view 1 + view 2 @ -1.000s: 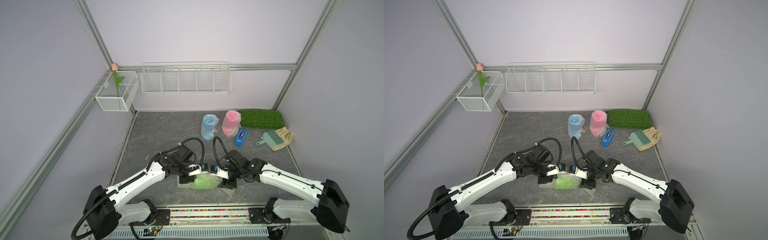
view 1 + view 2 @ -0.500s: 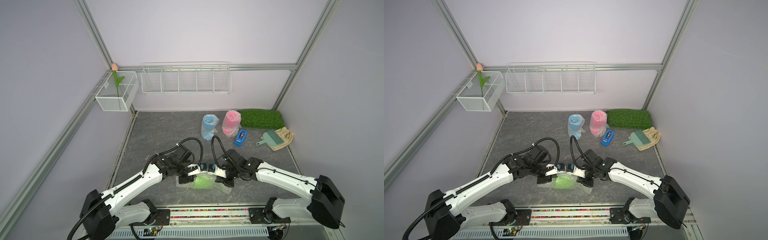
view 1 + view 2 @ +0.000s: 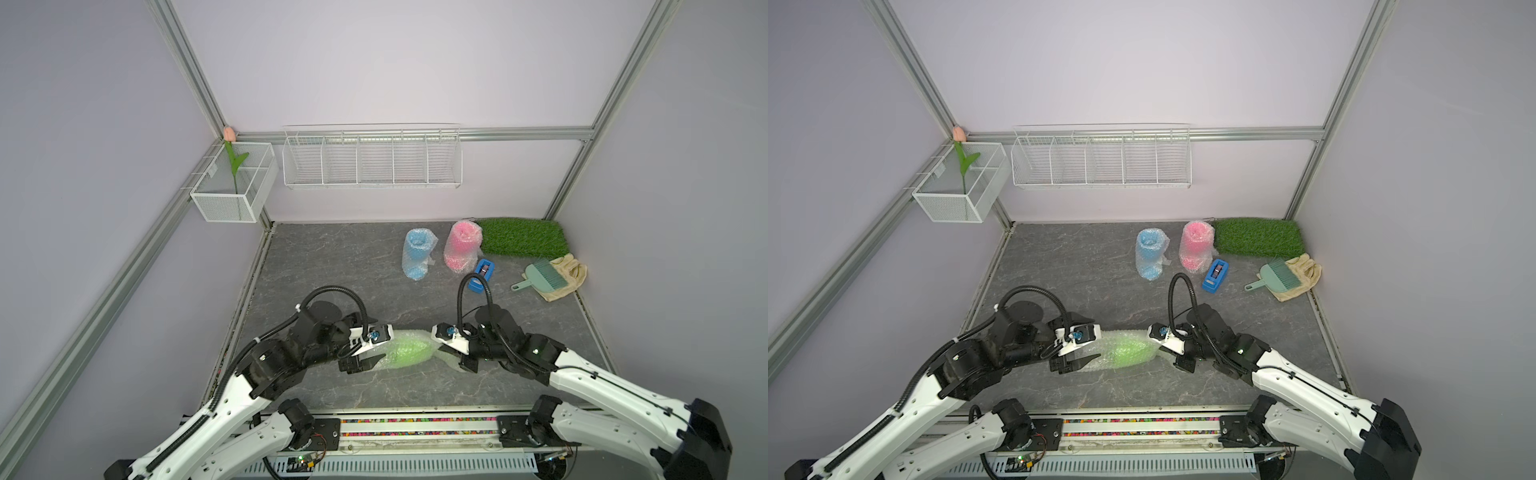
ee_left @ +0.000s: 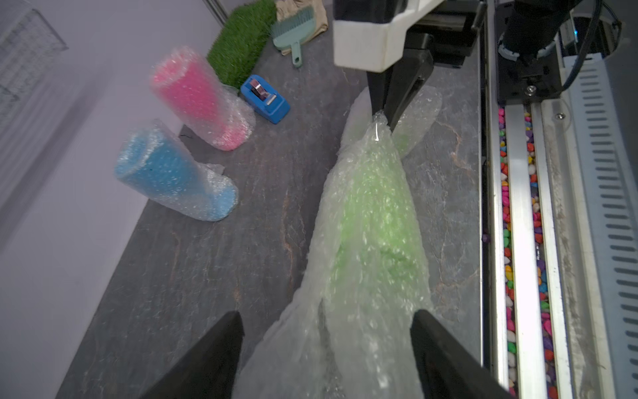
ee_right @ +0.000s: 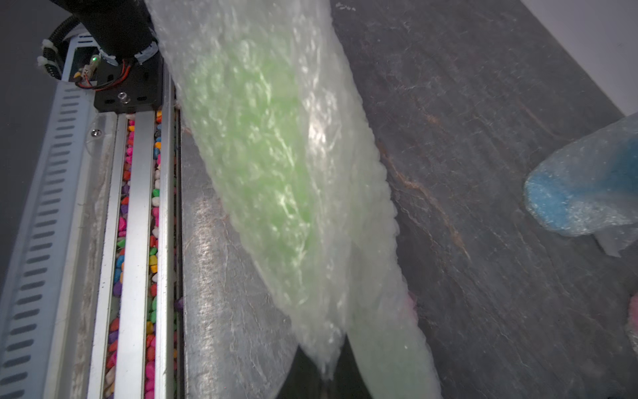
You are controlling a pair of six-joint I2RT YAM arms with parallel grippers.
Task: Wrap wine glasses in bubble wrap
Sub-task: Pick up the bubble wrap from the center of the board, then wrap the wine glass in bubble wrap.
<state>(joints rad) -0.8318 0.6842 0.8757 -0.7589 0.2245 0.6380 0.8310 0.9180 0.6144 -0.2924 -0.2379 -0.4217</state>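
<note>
Left wrist view gives me the clearest read. My left gripper (image 4: 326, 312) is released, its jaws spread wide with one finger on either side of the bubble wrap (image 4: 300, 345); I cannot tell whether they brush the film. At the far end of the bundle, my right gripper (image 4: 386, 117) is clenched on a bunched tip of that wrap.

Through the film I see the lime green goblet (image 4: 373, 221), lying lengthwise between my two grippers. It is near the front edge of the dark marbled table (image 3: 332, 266) in both top views.

Toward the back, the sky blue goblet (image 3: 417, 253) and the magenta pink goblet (image 3: 461, 245) stand side by side, each already in its own wrap. A blue tape dispenser (image 3: 481, 274) sits just beside the pink one, near the grass mat (image 3: 523, 237) at the back.
</note>
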